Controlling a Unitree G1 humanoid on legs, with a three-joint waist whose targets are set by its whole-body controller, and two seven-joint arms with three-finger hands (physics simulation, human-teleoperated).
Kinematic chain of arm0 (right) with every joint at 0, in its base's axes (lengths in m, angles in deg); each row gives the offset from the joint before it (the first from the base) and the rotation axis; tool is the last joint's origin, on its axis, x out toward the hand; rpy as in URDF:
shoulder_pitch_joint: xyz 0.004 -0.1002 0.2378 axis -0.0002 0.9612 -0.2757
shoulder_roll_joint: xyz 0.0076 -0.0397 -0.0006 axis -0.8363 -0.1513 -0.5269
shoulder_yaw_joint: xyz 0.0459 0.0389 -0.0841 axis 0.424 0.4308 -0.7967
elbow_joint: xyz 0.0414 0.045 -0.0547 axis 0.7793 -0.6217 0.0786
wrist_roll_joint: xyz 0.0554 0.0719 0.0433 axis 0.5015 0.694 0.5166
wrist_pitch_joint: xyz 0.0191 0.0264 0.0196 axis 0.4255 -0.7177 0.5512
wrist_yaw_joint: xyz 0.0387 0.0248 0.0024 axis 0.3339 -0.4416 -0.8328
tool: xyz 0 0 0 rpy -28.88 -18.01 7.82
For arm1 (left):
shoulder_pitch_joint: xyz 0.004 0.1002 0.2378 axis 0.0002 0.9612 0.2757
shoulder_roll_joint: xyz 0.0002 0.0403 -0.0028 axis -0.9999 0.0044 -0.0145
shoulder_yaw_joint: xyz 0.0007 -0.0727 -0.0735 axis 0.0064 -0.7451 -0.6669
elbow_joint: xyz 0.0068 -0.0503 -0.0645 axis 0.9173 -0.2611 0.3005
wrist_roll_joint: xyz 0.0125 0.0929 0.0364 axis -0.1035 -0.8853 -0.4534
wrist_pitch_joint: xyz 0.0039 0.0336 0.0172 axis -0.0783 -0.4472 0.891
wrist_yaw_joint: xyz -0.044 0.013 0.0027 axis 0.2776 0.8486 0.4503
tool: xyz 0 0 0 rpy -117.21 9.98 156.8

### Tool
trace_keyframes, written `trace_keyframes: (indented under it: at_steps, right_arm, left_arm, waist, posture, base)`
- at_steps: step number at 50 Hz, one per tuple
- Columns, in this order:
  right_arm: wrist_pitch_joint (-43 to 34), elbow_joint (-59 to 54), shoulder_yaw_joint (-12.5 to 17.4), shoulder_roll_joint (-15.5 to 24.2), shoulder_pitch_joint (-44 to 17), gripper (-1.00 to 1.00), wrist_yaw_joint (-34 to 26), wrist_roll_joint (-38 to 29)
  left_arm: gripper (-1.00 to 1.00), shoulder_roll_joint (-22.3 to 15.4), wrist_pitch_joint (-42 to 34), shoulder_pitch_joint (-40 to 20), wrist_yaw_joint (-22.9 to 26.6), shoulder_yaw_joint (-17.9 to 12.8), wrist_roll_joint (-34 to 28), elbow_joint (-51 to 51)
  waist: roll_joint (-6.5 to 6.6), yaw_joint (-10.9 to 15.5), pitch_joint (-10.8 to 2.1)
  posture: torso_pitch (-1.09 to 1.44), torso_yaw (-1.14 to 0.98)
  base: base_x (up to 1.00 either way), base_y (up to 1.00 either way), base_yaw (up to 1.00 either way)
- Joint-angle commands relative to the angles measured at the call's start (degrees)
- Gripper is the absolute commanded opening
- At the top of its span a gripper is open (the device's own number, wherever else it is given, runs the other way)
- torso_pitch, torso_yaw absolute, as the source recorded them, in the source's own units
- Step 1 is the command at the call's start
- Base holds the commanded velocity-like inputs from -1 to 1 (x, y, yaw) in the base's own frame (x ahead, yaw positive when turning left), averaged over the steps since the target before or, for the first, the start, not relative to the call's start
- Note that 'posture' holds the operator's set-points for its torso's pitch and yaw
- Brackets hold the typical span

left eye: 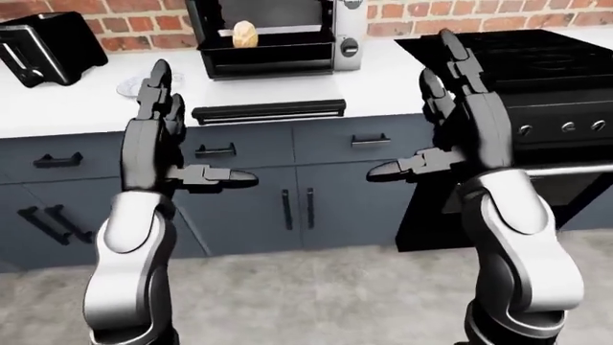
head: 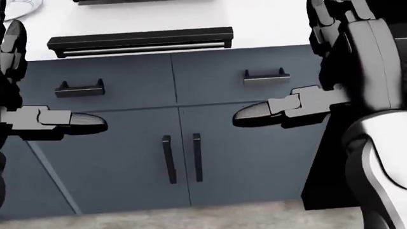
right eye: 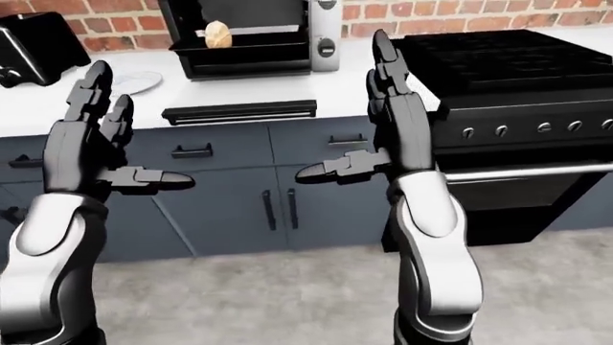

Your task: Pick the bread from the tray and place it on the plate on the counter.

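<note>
Both hands are raised with fingers spread and nothing held: the left hand (left eye: 158,136) and the right hand (left eye: 460,115). One bread roll (left eye: 245,33) is seen on the toaster oven's tray (left eye: 273,52); the plate (right eye: 137,81) is set on the white counter (left eye: 86,108) beside it.

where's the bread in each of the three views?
Left-eye view: bread at top, left of centre, on the tray inside the open oven.
Right-eye view: top, further left.
Head view: not in it.
Shared landmark: the long black handle bar on the counter edge.
</note>
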Motion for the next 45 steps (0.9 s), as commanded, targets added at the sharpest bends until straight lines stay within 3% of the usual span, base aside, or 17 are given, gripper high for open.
trace_keyframes:
  at_steps: [1, 3, 4, 5, 7, 13, 19, 20, 21, 24, 26, 27, 29, 31, 38, 40, 45]
  right_arm:
    - [1.7, 0.7, -0.2, 0.0, -1.3, 1.00, 0.0, 0.2]
    - [1.4, 1.0, -0.4, -0.1, -1.5, 1.00, 0.1, 0.3]
    - [1.2, 1.2, -0.3, 0.0, -1.4, 1.00, 0.1, 0.3]
    - [1.3, 1.5, -0.2, -0.2, -1.2, 1.00, 0.2, 0.5]
    - [1.8, 1.2, -0.6, -0.4, -0.6, 1.00, 0.4, 0.4]
    - [1.8, 1.6, -0.9, -0.4, -1.2, 1.00, 0.4, 0.4]
    - [2.0, 2.1, -1.1, -0.4, -1.8, 1.00, 0.1, 0.2]
    - [1.7, 2.3, -1.1, -0.4, -1.9, 1.00, 0.1, 0.2]
    - [1.6, 2.5, -1.2, -0.5, -2.1, 1.00, -0.1, 0.3]
    - [-0.1, 3.8, -0.9, -0.2, -3.3, 1.00, -0.2, 0.4]
    - [-1.2, 4.5, -1.0, 0.2, -4.0, 1.00, -0.3, 0.3]
    - [-1.8, 4.8, -0.9, 0.3, -4.6, 1.00, -0.4, 0.5]
    - [-3.4, 5.6, -0.7, 0.8, -6.0, 1.00, -0.3, 0.5]
    - [-5.7, 6.7, -0.3, 1.1, -7.9, 1.00, -0.3, 1.0]
    - [-7.3, 6.9, 0.1, 3.2, -10.7, 1.00, -0.7, 0.8]
    - [-7.4, 7.0, -0.1, 3.4, -10.8, 1.00, -0.8, 0.5]
    - [-7.3, 7.2, 0.3, 3.4, -11.2, 1.00, -0.9, 0.6]
  left_arm:
    - [1.00, -0.9, 1.1, -1.2, -0.5, -1.2, -0.2, 1.6]
    - [1.00, -0.9, 1.1, -1.1, -0.7, -1.6, 0.3, 1.9]
    - [1.00, -0.7, 1.6, -0.9, -1.1, -1.6, 0.3, 1.9]
    - [1.00, -0.2, 2.4, -0.3, -1.5, -1.4, 0.4, 1.9]
    - [1.00, 0.1, 3.0, 0.5, -1.9, -1.3, 0.6, 1.9]
    - [1.00, -1.3, 1.2, 0.4, -2.0, -2.6, 1.6, 3.9]
    - [1.00, -2.2, -0.8, -0.3, -2.5, -3.7, 3.0, 5.4]
    - [1.00, -2.3, -0.9, -0.1, -2.5, -3.7, 3.0, 5.7]
    - [1.00, -2.4, -1.5, -0.3, -2.5, -4.0, 3.3, 6.2]
    - [1.00, -3.1, -3.1, -0.9, -3.0, -4.9, 4.5, 7.3]
    - [1.00, -3.7, -3.3, -1.1, -3.2, -5.4, 4.9, 7.6]
    - [1.00, -4.1, -3.3, -0.9, -3.2, -5.4, 4.7, 7.6]
    - [1.00, -4.3, -3.3, -0.8, -3.1, -5.6, 4.9, 7.8]
    - [1.00, -4.7, -4.1, -1.2, -3.2, -6.1, 5.4, 8.4]
    - [1.00, -5.7, -3.5, -1.4, -3.4, -7.0, 6.4, 8.5]
    - [1.00, -6.0, -3.5, -1.5, -3.6, -7.3, 6.7, 8.5]
    - [1.00, -6.1, -3.1, -0.9, -3.8, -7.5, 6.8, 8.7]
  waist:
    - [0.12, 0.1, -0.44]
    - [3.11, 0.0, -1.04]
    - [6.07, 0.1, -2.13]
    - [5.71, 0.7, -2.17]
    - [5.23, 1.0, -0.22]
    - [1.65, 1.6, 0.32]
    - [-1.32, 1.8, -1.03]
    - [-0.21, 1.1, -0.26]
    - [-0.90, 1.6, 0.26]
    - [-1.23, 0.9, -1.12]
    - [-0.38, 0.3, -0.29]
    - [1.03, 0.0, 0.14]
    - [7.21, 1.4, -0.88]
    - [5.76, 1.6, 0.35]
    - [2.08, 1.6, 1.43]
    - [1.71, 1.7, -0.34]
    - [-1.33, 2.5, -0.16]
  posture:
    - [0.00, 0.00]
    - [0.00, 0.00]
    - [0.00, 0.00]
    - [0.00, 0.00]
    - [0.00, 0.00]
    - [0.00, 0.00]
    - [0.00, 0.00]
    - [0.00, 0.00]
    - [0.00, 0.00]
    - [0.00, 0.00]
    - [0.00, 0.00]
    - [0.00, 0.00]
    - [0.00, 0.00]
    - [0.00, 0.00]
    - [0.00, 0.00]
    - [0.00, 0.00]
    - [0.00, 0.00]
  base:
    - [0.28, 0.63, 0.00]
    - [0.28, 0.62, 0.00]
    - [0.29, 0.62, 0.00]
    - [0.28, 0.62, 0.00]
    - [0.27, 0.63, 0.00]
    - [0.28, 0.62, 0.00]
    - [0.27, 0.56, 0.00]
    - [0.27, 0.44, 0.00]
    - [0.27, 0.43, 0.00]
    - [0.28, 0.42, 0.00]
    - [0.26, 0.34, 0.00]
    - [0.16, 0.09, 0.00]
    - [0.10, 0.03, 0.00]
    - [0.02, 0.00, 0.00]
    - [0.00, 0.00, 0.00]
    - [0.12, 0.00, 0.00]
    - [0.27, 0.05, 0.00]
